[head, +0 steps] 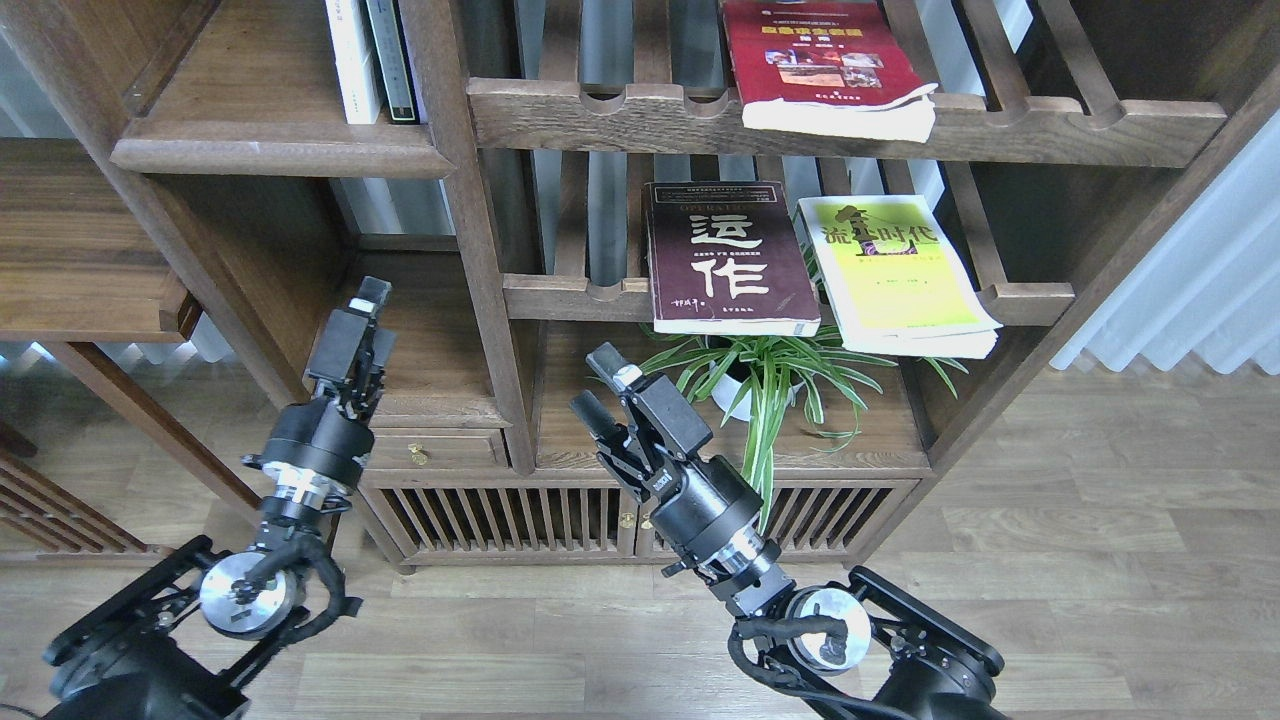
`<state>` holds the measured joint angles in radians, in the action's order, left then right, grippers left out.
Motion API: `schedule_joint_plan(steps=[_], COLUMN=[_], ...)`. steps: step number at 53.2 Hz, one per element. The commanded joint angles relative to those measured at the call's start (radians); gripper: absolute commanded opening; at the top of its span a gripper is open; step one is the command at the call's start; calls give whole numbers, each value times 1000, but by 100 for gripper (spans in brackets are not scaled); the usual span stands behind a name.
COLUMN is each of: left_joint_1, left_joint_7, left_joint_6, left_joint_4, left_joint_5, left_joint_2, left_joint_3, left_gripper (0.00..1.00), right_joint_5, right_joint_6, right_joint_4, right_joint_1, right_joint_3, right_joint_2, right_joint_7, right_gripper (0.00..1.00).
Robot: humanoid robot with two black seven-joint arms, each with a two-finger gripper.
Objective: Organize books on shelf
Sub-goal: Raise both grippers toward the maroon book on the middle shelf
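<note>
The right gripper (pixel 598 388) has its jaws apart, holding nothing. Just above and to their right the dark brown book (pixel 725 258) and yellow-green book (pixel 893 272) lie side by side on a slatted rack (pixel 560 297), overhanging its notched rail. A potted spider plant (pixel 770 385) spreads beside these jaws, under the books. The red book (pixel 825 65) lies on the rack higher up. The left gripper (pixel 366 305) is seen end-on; I cannot tell its jaws' state. The solid shelf (pixel 270 140), with two upright thin books (pixel 372 60), sits above it

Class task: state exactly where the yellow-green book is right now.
In the head view, the yellow-green book lies flat right of centre on a slatted rack, beside the dark brown book and above the potted plant.
</note>
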<state>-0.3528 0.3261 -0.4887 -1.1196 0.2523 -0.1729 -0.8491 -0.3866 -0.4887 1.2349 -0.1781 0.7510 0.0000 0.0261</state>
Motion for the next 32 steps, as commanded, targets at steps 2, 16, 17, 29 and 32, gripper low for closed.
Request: schedule_joint_plan(steps=[2, 16, 17, 29, 32], left_joint_1=[0, 0, 2, 8, 11], left_joint_7=[1, 1, 1, -1, -1], left_joint_6=[0, 0, 0, 0, 0], left_joint_4=[1, 1, 1, 1, 1], left_joint_5=[-1, -1, -1, -15, -22], left_joint_2=[4, 3, 3, 3, 3], left_joint_3=[-2, -19, -19, -18, -18], left_gripper=[100, 100, 100, 100, 100], right_joint_5=[-1, -1, -1, -1, -1], right_joint_6=[0, 0, 0, 0, 12], right_joint_4=[0, 0, 0, 0, 0], right_joint_1=[2, 6, 6, 9, 9], right_joint_3=[-1, 1, -1, -5, -5], right_joint_2=[0, 0, 0, 0, 0], right_joint_7=[0, 2, 2, 3, 6], right_gripper=[99, 99, 99, 99, 99])
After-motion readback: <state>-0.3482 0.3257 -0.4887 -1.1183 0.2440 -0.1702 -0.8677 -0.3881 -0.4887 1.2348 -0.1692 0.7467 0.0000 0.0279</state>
